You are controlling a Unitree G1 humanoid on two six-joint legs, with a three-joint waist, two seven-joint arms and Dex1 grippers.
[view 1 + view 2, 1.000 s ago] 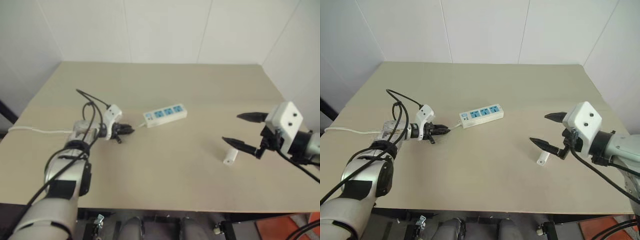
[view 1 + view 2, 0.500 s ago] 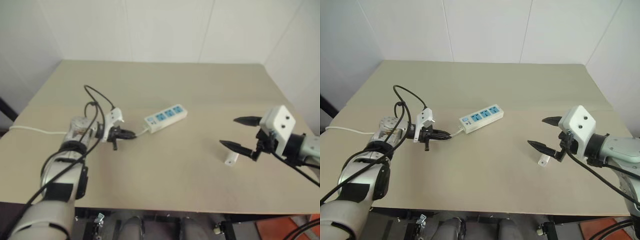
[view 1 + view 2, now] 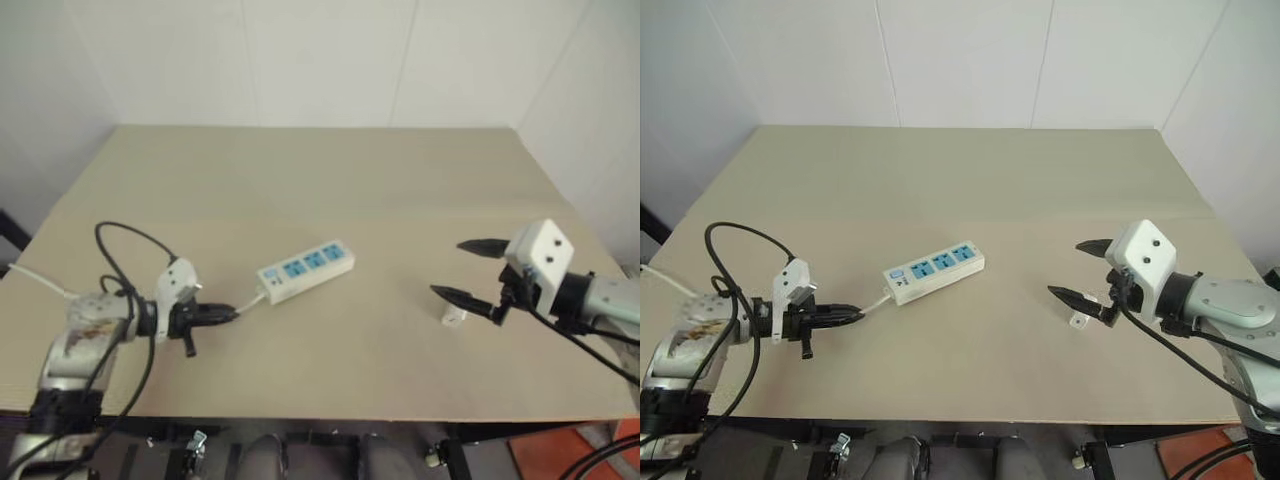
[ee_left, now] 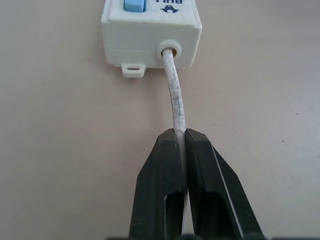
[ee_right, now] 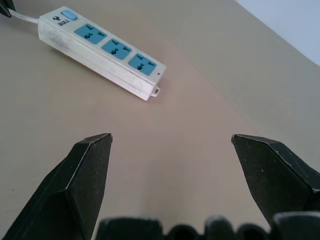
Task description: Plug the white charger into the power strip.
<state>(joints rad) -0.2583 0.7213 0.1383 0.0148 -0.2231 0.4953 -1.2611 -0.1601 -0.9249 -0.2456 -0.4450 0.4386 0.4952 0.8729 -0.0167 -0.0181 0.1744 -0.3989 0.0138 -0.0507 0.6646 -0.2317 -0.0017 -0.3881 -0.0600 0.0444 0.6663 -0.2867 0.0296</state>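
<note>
Your left gripper (image 4: pixel 179 145), clamped on the cord (image 4: pixel 173 97), has dragged the power strip (image 3: pixel 934 271) back toward you, while the right gripper (image 3: pixel 1089 271) stays spread beside the white charger (image 3: pixel 1079 319), not yet grasped.

A plain beige table (image 3: pixel 970 180) carries it all. The power strip (image 3: pixel 934 271) lies flat near the middle, angled, its thin white cord (image 3: pixel 874 300) trailing leftward. Well to the right, the white charger (image 3: pixel 1078 320) sits alone.
</note>
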